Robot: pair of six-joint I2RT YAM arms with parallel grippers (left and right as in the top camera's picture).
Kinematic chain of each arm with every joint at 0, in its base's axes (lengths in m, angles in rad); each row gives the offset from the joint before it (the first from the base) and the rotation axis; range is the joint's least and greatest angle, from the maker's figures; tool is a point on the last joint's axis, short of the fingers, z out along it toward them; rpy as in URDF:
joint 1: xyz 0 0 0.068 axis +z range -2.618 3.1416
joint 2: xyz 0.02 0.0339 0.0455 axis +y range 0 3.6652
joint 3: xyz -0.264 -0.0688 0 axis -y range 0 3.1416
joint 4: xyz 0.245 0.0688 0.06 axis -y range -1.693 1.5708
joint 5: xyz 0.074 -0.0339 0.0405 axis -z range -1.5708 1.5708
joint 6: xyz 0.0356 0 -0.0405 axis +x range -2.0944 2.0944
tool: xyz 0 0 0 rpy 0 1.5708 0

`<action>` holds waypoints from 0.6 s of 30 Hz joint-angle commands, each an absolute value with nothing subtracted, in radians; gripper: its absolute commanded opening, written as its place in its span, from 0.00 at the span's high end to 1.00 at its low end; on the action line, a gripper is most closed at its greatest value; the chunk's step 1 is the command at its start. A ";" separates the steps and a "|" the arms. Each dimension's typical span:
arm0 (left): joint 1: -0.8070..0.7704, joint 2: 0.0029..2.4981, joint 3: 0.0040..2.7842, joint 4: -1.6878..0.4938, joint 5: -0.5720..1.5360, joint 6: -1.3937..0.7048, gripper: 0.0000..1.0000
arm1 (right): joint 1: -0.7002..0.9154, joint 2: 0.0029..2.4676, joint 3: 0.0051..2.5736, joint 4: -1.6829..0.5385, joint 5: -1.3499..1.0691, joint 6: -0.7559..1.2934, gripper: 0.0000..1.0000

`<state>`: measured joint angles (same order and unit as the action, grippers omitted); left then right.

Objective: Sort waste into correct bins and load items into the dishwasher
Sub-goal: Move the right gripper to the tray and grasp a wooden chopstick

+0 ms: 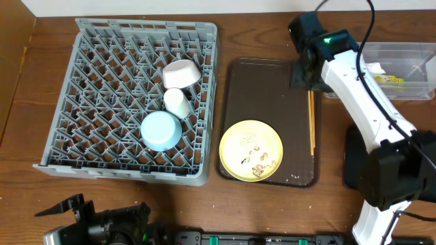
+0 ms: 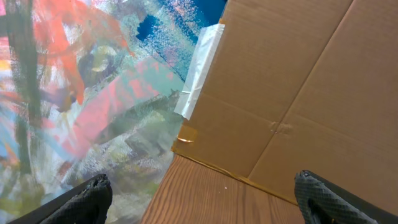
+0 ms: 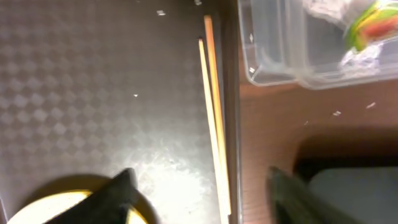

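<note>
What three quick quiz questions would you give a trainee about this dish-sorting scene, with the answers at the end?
1. How many dishes sit in the dish rack?
2. True or false: the yellow plate is in the dish rack.
3. The chopsticks lie: A, in the dish rack; B, along the right edge of the brown tray; C, on the yellow plate.

Key
1. Three: a pinkish-white bowl, a white cup and a light blue bowl.
2. False; it sits on the brown tray.
3. B.
</note>
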<state>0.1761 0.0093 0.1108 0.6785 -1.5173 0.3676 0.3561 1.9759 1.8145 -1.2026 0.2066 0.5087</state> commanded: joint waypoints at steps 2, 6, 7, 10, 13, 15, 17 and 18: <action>0.178 0.004 0.128 0.683 -1.569 0.373 0.05 | 0.336 1.977 1.660 -1.073 0.059 0.407 0.59; 0.178 0.004 0.128 0.683 -1.569 0.373 0.05 | 0.332 1.977 1.563 -0.979 0.081 0.407 0.59; 0.178 0.004 0.128 0.683 -1.569 0.373 0.05 | 0.326 1.977 1.541 -0.951 0.080 0.406 0.58; 0.178 0.004 0.128 0.683 -1.569 0.373 0.05 | 0.309 1.978 1.493 -0.905 0.078 0.405 0.61; 0.178 0.004 0.128 0.683 -1.569 0.373 0.05 | 0.289 1.982 1.445 -0.863 0.073 0.402 0.65; 0.178 0.004 0.128 0.683 -1.569 0.373 0.05 | 0.281 1.982 1.413 -0.821 0.069 0.402 0.65; 0.178 0.004 0.128 0.683 -1.569 0.373 0.05 | 0.278 1.982 1.390 -0.791 0.069 0.403 0.65; 0.178 0.004 0.128 0.683 -1.569 0.373 0.05 | 0.278 1.982 1.386 -0.785 0.066 0.403 0.65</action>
<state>0.1761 0.0093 0.1108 0.6785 -1.5173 0.3672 0.2890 1.9797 1.4090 -0.8005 0.0746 0.4122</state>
